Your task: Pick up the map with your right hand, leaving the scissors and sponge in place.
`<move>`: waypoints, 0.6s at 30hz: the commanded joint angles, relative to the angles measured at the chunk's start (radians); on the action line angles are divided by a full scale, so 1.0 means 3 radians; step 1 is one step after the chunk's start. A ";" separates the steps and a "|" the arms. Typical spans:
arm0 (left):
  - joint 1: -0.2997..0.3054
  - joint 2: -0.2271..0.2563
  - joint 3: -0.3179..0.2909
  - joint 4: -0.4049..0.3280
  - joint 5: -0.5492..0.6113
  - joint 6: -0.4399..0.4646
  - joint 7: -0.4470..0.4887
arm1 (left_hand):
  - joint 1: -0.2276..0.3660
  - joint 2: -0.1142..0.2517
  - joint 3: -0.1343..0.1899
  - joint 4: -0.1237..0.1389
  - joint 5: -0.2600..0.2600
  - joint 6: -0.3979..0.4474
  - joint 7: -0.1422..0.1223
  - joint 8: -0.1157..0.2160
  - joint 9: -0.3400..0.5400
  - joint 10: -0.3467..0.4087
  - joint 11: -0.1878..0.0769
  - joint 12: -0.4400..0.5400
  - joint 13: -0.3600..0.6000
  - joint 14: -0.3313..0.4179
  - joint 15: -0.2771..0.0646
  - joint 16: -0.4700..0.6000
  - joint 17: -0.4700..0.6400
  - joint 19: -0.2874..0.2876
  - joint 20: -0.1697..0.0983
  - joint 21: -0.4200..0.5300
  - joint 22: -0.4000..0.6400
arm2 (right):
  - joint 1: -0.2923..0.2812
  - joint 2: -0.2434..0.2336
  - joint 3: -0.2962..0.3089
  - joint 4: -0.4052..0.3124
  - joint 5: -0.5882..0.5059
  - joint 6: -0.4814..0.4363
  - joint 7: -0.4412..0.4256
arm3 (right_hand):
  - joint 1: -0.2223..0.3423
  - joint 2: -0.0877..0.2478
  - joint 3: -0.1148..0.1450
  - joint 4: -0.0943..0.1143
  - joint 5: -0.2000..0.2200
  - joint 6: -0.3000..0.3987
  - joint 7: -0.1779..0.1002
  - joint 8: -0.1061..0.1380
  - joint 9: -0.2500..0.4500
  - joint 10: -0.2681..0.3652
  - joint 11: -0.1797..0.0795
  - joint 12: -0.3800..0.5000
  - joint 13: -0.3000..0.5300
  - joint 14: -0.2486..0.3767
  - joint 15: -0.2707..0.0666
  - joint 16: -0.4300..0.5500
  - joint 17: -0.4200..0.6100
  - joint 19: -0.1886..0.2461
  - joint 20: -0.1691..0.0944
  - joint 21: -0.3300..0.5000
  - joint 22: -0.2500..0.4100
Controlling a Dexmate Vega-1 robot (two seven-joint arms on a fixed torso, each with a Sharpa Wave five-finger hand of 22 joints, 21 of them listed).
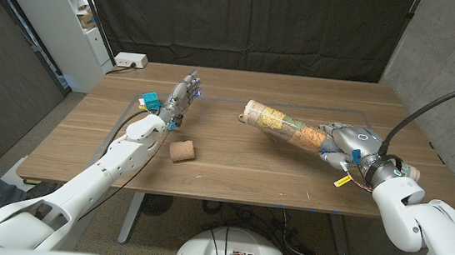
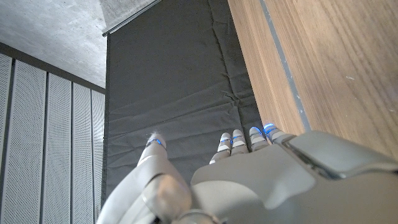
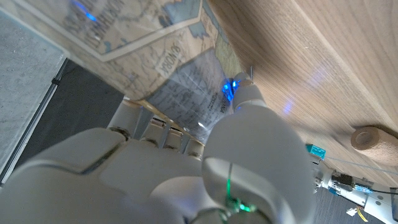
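- Step in hand: the grasp on the map (image 1: 282, 124). The right hand (image 1: 345, 145) was wrapped around the lower-right end of the rolled map, right of centre in the head view, fingers clamped on the roll.
- Map, position: one roll, slanting from the frame's centre down to the right hand. Its far, open end pointed toward the upper left. Whether that end rested on the table (image 1: 231, 174) or hung just above it could not be told.
- Right wrist view: the printed sheet of the map (image 3: 161, 68) lay against the fingers (image 3: 245, 93) of the right hand (image 3: 186, 168), with the wood of the table beside it.
- Next move, as a judgement: a straight lift, keeping the grip firm and the roll level, so the free end does not sweep toward the sponge (image 1: 182, 150).
- Left hand (image 1: 182, 98): in the upper left of centre, fingers extended and apart, holding nothing. It was raised above the table. By the map's far end was a small object (image 1: 151, 100), presumably the scissors; too small to confirm.
- Sponge: one, tan, on the table left of centre, well apart from the map.
- Count: map, one; sponge, one; presumed scissors, one; robot hands, two.
- Other: one white power strip (image 1: 131, 60) at the table's far left edge.
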 commanded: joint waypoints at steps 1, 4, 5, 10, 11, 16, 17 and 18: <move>-0.0054 -0.0032 0.0014 0.0081 -0.0001 -0.0026 -0.0047 | 0.0013 0.0024 0.0003 -0.0015 0.0004 0.0018 0.0002 0.0008 0.0019 0.0008 0.0013 -0.0005 0.0007 -0.0003 0.0002 -0.0008 0.0013 -0.0095 0.0016 -0.0007 0.0007 | 0.0044 -0.0170 0.0013 -0.0130 0.0116 -0.0157 -0.0198 | 0.0043 0.0002 0.0023 0.0009 -0.0017 0.0036 -0.0008 -0.0007 0.0013 0.0028 0.0003 0.0009 0.0021 0.0036 -0.0002 0.0020 0.0011 0.0042 0.0002 0.0005 0.0004; -0.0066 -0.0043 0.0019 0.0108 -0.0005 -0.0028 -0.0064 | 0.0013 0.0025 0.0002 -0.0015 0.0004 0.0017 0.0002 0.0007 0.0019 0.0008 0.0014 -0.0005 0.0007 -0.0005 0.0003 -0.0009 0.0013 -0.0095 0.0015 -0.0007 0.0007 | 0.0023 -0.0221 0.0047 -0.0150 0.0173 -0.0173 -0.0295 | 0.0043 0.0002 0.0024 0.0010 -0.0025 0.0036 -0.0009 -0.0011 0.0013 0.0025 0.0011 0.0007 0.0025 0.0033 0.0006 0.0017 0.0015 0.0041 0.0005 0.0003 0.0004; -0.0070 -0.0045 0.0022 0.0114 -0.0002 -0.0029 -0.0066 | 0.0013 0.0025 0.0002 -0.0015 0.0004 0.0017 0.0002 0.0007 0.0019 0.0006 0.0013 -0.0005 0.0008 -0.0006 0.0002 -0.0009 0.0013 -0.0096 0.0016 -0.0007 0.0007 | 0.0009 -0.0242 0.0070 -0.0159 0.0201 -0.0181 -0.0328 | 0.0043 0.0003 0.0024 0.0010 -0.0027 0.0035 -0.0008 -0.0012 0.0013 0.0022 0.0008 0.0006 0.0026 0.0035 0.0003 0.0018 0.0015 0.0041 0.0006 0.0002 0.0004; -0.0091 -0.0056 0.0028 0.0139 0.0002 -0.0030 -0.0075 | 0.0013 0.0026 0.0002 -0.0016 0.0004 0.0018 0.0002 0.0007 0.0019 0.0009 0.0013 -0.0004 0.0008 -0.0006 0.0004 -0.0009 0.0013 -0.0097 0.0016 -0.0007 0.0008 | -0.0044 -0.0316 0.0163 -0.0197 0.0339 -0.0226 -0.0486 | 0.0042 0.0006 0.0025 0.0013 -0.0038 0.0038 -0.0007 -0.0016 0.0014 0.0019 0.0012 0.0003 0.0031 0.0035 0.0007 0.0016 0.0021 0.0051 0.0005 0.0004 0.0004; -0.0095 -0.0057 0.0027 0.0142 0.0000 -0.0029 -0.0078 | 0.0013 0.0026 0.0002 -0.0016 0.0004 0.0017 0.0002 0.0007 0.0019 0.0008 0.0013 -0.0004 0.0008 -0.0005 0.0006 -0.0009 0.0013 -0.0096 0.0016 -0.0007 0.0008 | -0.0046 -0.0333 0.0169 -0.0200 0.0357 -0.0232 -0.0515 | 0.0042 0.0008 0.0026 0.0014 -0.0040 0.0038 -0.0007 -0.0017 0.0014 0.0020 0.0008 0.0004 0.0032 0.0036 0.0006 0.0016 0.0022 0.0053 0.0006 0.0004 0.0005; -0.0110 -0.0058 0.0026 0.0149 0.0003 -0.0023 -0.0077 | 0.0013 0.0027 0.0001 -0.0017 0.0003 0.0019 0.0002 0.0007 0.0019 0.0007 0.0016 -0.0005 0.0008 -0.0005 0.0004 -0.0009 0.0013 -0.0096 0.0016 -0.0007 0.0008 | -0.0014 -0.0409 0.0173 -0.0233 0.0460 -0.0283 -0.0607 | 0.0039 0.0014 0.0027 0.0019 -0.0056 0.0043 -0.0007 -0.0022 0.0014 0.0021 0.0010 0.0002 0.0040 0.0042 0.0007 0.0017 0.0031 0.0059 0.0004 0.0003 0.0005; -0.0111 -0.0058 0.0026 0.0150 0.0003 -0.0020 -0.0076 | 0.0013 0.0027 0.0001 -0.0017 0.0003 0.0019 0.0002 0.0007 0.0019 0.0007 0.0015 -0.0005 0.0008 -0.0003 0.0003 -0.0008 0.0013 -0.0096 0.0016 -0.0007 0.0008 | -0.0013 -0.0409 0.0173 -0.0233 0.0457 -0.0285 -0.0614 | 0.0038 0.0014 0.0027 0.0019 -0.0059 0.0044 -0.0008 -0.0023 0.0014 0.0024 0.0015 0.0003 0.0041 0.0045 0.0006 0.0017 0.0032 0.0060 0.0005 0.0003 0.0005; -0.0112 -0.0057 0.0027 0.0150 0.0004 -0.0018 -0.0076 | 0.0013 0.0027 0.0001 -0.0017 0.0003 0.0020 0.0001 0.0007 0.0019 0.0006 0.0015 -0.0006 0.0008 -0.0003 0.0003 -0.0008 0.0013 -0.0096 0.0016 -0.0007 0.0008 | -0.0010 -0.0409 0.0174 -0.0234 0.0452 -0.0288 -0.0609 | 0.0039 0.0015 0.0028 0.0019 -0.0061 0.0045 -0.0009 -0.0024 0.0014 0.0025 0.0016 0.0003 0.0042 0.0043 0.0005 0.0016 0.0033 0.0061 0.0005 0.0003 0.0005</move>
